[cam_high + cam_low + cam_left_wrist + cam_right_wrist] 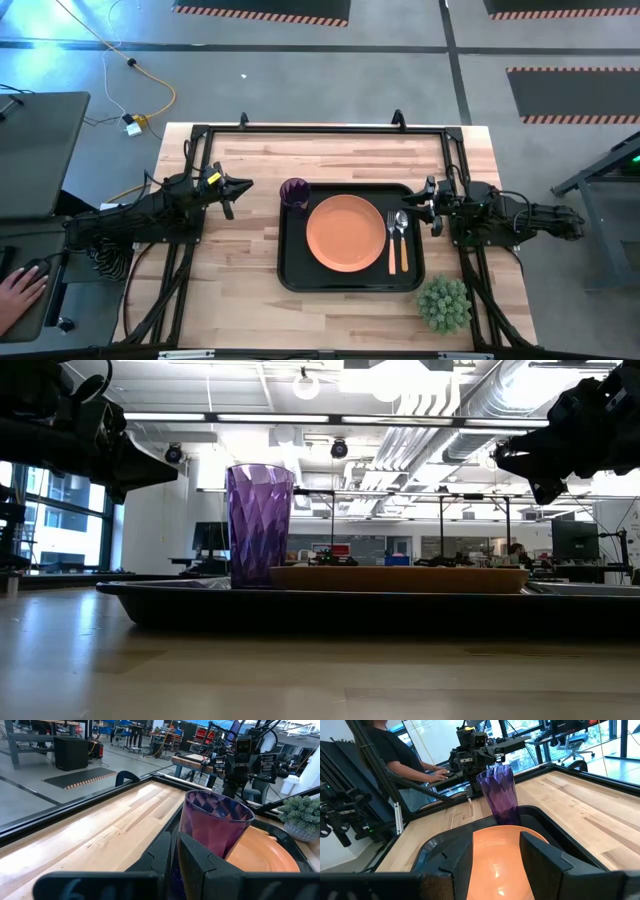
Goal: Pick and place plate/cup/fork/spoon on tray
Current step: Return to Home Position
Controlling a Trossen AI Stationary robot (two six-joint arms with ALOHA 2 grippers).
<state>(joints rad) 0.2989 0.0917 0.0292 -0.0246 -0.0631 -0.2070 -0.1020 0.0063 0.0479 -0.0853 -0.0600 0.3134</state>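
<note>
Tray [298,276] sits mid-tabletop [230,290]. Plate [345,232] is centred on it, and cup [294,193] stands upright in the far-left corner. Fork [392,242] and spoon [403,242] lie parallel right of plate, heads toward far edge. Left pincer [173,839] is clenched and empty, near cup. Right pincer [496,840] is released, by the tray's right rim.

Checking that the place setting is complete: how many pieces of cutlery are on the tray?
2. The fork and the spoon lie side by side on the tray, between the plate and the rim on the right arm's side. None appears hidden.
</note>
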